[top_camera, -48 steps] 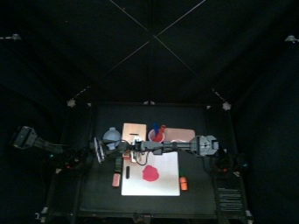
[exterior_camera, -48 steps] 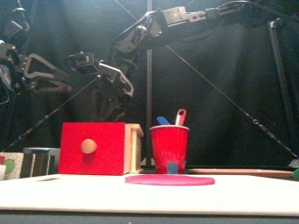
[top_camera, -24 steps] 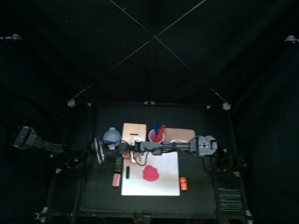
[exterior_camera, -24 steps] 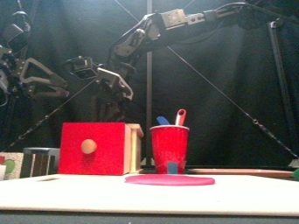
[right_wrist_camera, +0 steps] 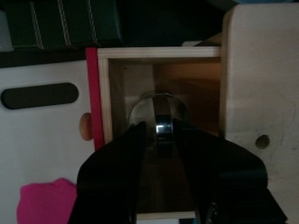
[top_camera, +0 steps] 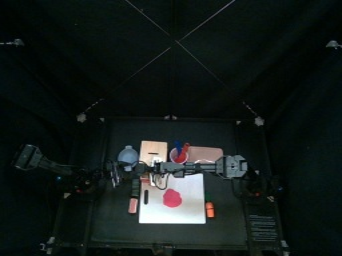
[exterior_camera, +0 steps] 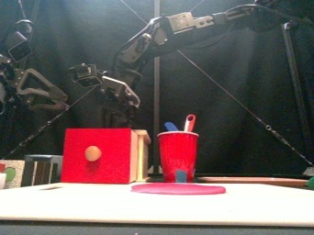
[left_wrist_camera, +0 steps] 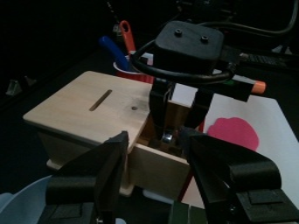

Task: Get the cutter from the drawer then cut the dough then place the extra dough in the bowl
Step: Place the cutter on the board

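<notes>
The pale wooden box (top_camera: 152, 150) stands at the back of the table with its drawer pulled out, red front (exterior_camera: 95, 156) toward the table's front. The round metal cutter (right_wrist_camera: 160, 114) lies inside the drawer. My right gripper (right_wrist_camera: 160, 131) reaches down into the drawer, its jaws closing around the cutter's wire handle; the left wrist view shows it there too (left_wrist_camera: 176, 122). My left gripper (left_wrist_camera: 160, 153) hovers open just left of the drawer. The pink dough disc (top_camera: 174, 200) lies flat on the white board (top_camera: 195, 188). The blue-grey bowl (top_camera: 128, 155) sits left of the box.
A red cup (exterior_camera: 178, 154) with a blue and a red knife stands right of the box. A small orange toy lies at the board's right edge (top_camera: 210, 210), and a pink and a dark green block off its left edge (top_camera: 134, 205).
The left arm has sunk slightly. The right gripper stays in the drawer, almost still.
</notes>
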